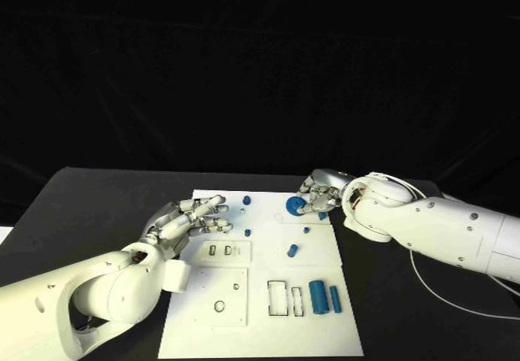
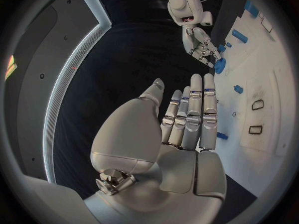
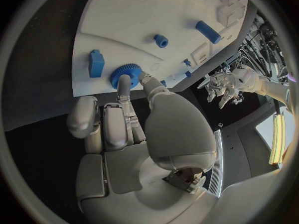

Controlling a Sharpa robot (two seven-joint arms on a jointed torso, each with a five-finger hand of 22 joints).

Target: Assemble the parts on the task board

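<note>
Blue gear, perhaps half-hidden behind right hand

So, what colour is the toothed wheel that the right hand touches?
Blue. The toothed wheel under the right hand shows best in the right wrist view.

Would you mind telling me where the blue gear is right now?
In the head view the blue gear sits near the task board's far edge, right of centre, with the right hand's fingertips on it.

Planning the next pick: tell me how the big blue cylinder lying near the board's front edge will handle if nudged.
The big blue cylinder lies on its side on the task board, so a sideways nudge would probably roll it. It looks rigid, likely light plastic. Its smooth round surface may slip in a loose hold.
</note>
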